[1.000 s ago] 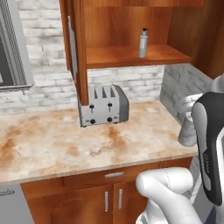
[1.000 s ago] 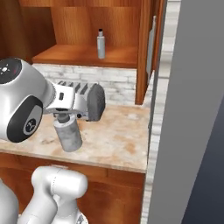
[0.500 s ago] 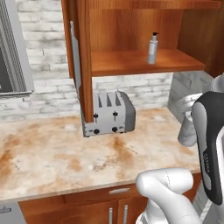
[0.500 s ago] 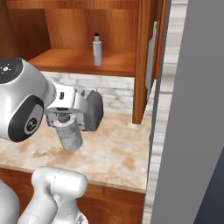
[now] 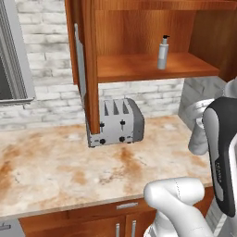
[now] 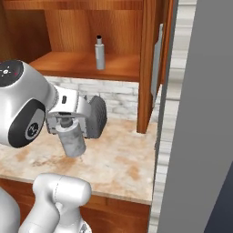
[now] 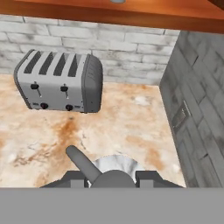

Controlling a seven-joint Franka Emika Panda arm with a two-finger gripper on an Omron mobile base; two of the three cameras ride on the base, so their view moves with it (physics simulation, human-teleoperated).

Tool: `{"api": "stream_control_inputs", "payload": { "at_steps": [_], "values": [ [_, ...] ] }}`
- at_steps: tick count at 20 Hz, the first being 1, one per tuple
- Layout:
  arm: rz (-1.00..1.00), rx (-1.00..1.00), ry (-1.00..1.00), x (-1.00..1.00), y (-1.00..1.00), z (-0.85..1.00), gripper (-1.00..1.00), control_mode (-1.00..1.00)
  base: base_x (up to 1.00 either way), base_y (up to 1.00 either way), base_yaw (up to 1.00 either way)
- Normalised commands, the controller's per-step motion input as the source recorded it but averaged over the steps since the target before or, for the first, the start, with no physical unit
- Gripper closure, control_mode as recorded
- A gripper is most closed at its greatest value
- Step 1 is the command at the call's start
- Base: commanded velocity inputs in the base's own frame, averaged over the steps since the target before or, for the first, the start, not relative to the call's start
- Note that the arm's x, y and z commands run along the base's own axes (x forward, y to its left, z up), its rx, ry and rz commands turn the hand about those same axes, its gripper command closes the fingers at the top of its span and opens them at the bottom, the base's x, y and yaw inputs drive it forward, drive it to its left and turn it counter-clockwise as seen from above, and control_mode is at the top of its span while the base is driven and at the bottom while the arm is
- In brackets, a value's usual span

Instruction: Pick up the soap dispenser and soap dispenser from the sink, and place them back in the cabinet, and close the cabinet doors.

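While your gripper point(image 6: 69, 129) is clamped on the neck of the marbled soap bottle point(image 6: 72, 140), just under its grey pump, you are carrying the second of the two bottles toward the cabinet point(image 5: 139, 69). It hangs above the speckled counter point(image 5: 60, 166), in front of the toaster point(image 5: 118, 121) and well below the shelf point(image 5: 152, 67). The slim white bottle point(image 5: 162, 52) already stands upright on that shelf, so half of the putting-away looks done. Next you need to raise the bottle above the shelf's front edge, then carry it in over the wood and set it down on a bare stretch beside the white one without knocking it. Keep it clear of the open left door point(image 5: 85, 65), which hangs down just over the toaster. Both doors are open, so closing them comes last.
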Motion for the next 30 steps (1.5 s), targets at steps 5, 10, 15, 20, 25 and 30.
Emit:
{"api": "stream_control_inputs", "payload": {
  "at_steps": [5, 10, 15, 20, 25, 30],
  "values": [
    [0.0, 0.0, 0.0, 0.0, 0.0, 0.0, 1.0, 1.0, 0.37, 0.0, -0.04],
    [0.0, 0.0, 0.0, 0.0, 0.0, 0.0, 1.0, 1.0, 0.38, 0.0, -0.08],
    [0.0, 0.0, 0.0, 0.0, 0.0, 0.0, 1.0, 1.0, 0.24, 0.0, -0.12],
    [0.0, 0.0, 0.0, 0.0, 0.0, 0.0, 1.0, 1.0, 0.01, 0.0, -0.01],
    [0.0, 0.0, 0.0, 0.0, 0.0, 0.0, 1.0, -1.0, 0.0, 0.0, 0.0],
    [0.0, 0.0, -0.02, 0.0, 0.01, 0.07, 1.0, -1.0, 0.0, 0.0, 0.0]
  ]
}}
